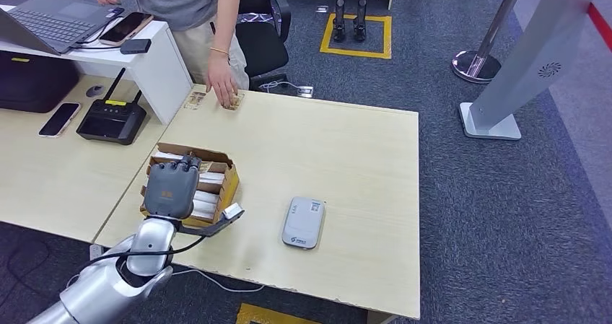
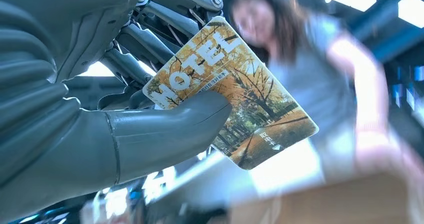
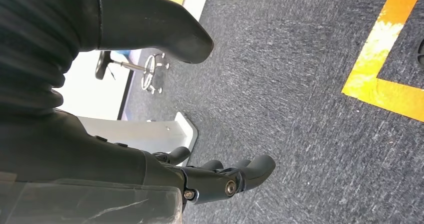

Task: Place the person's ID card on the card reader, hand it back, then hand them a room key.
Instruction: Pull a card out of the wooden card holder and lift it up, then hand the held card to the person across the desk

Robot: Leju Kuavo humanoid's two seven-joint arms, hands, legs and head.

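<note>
My left hand (image 1: 171,187) hovers over a cardboard box (image 1: 229,185) of stacked cards at the table's near left. In the left wrist view the thumb and fingers (image 2: 165,129) pinch a room key card (image 2: 240,94) printed "HOTEL" with autumn trees. A grey card reader (image 1: 303,223) lies flat on the table to the right of the box, with nothing on it. The person (image 1: 191,6) stands at the far side, one hand (image 1: 222,87) resting on a card (image 1: 234,103) at the table's far edge. My right hand (image 3: 125,169) hangs over the carpet, fingers apart, holding nothing.
A second small card (image 1: 193,100) lies next to the person's hand. The left desk holds a laptop (image 1: 50,21), two phones (image 1: 59,119) and a black remote controller. A black chair (image 1: 263,32), a stanchion base (image 1: 476,66) and a white sign stand (image 1: 527,64) stand beyond.
</note>
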